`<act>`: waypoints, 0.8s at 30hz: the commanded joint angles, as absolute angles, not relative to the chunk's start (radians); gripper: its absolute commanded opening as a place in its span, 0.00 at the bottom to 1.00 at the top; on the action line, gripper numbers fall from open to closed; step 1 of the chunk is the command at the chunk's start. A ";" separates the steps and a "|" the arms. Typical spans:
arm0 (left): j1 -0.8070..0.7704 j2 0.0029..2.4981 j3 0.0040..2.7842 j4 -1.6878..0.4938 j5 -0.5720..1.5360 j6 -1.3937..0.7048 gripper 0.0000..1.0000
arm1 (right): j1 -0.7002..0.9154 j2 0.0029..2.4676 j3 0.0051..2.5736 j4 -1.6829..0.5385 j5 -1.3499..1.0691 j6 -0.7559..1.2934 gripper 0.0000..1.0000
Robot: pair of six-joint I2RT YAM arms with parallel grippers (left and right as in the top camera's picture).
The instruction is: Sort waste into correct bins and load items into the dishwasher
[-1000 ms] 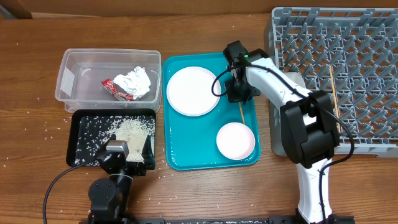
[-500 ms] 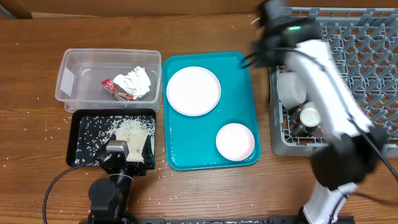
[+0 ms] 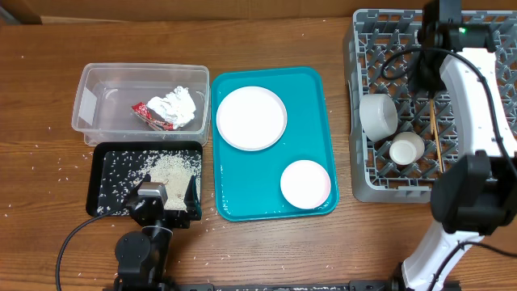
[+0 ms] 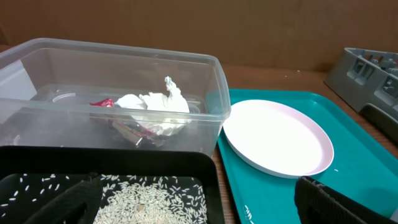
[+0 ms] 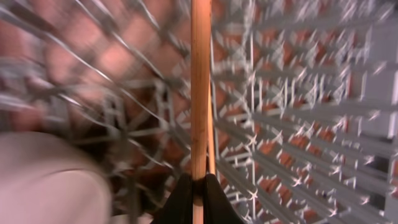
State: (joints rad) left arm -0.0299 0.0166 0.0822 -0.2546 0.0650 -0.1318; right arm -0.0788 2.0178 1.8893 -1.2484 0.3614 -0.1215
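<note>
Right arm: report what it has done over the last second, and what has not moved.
The right gripper lifted the chopstick off the teal tray and carried it right to the dish rack, where it holds it clamped over the lattice. The white plate, pink dish, clear tub, black tray and left gripper stayed as they were.

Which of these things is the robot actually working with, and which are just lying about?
Job: napkin, wrapper, rice; clear tub, black tray; white plate, pink dish, white bowl, cup, chopsticks (one in the right fingers); grey rack.
Lying about: teal tray, table.
</note>
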 commanded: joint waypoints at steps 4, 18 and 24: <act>-0.020 0.005 0.077 -0.251 0.072 -0.146 1.00 | -0.094 2.027 1.855 -1.239 0.484 -0.050 0.33; -0.020 0.005 0.077 -0.251 0.072 -0.146 1.00 | 0.134 1.847 1.905 -1.468 -0.376 -0.087 0.26; -0.020 0.005 0.077 -0.251 0.072 -0.146 1.00 | 0.359 1.848 1.737 -1.480 -0.114 0.025 0.34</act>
State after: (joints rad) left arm -0.0299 0.0166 0.0822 -0.2546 0.0650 -0.1318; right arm 0.2649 1.8477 1.8442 -1.5009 -0.2466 -0.0723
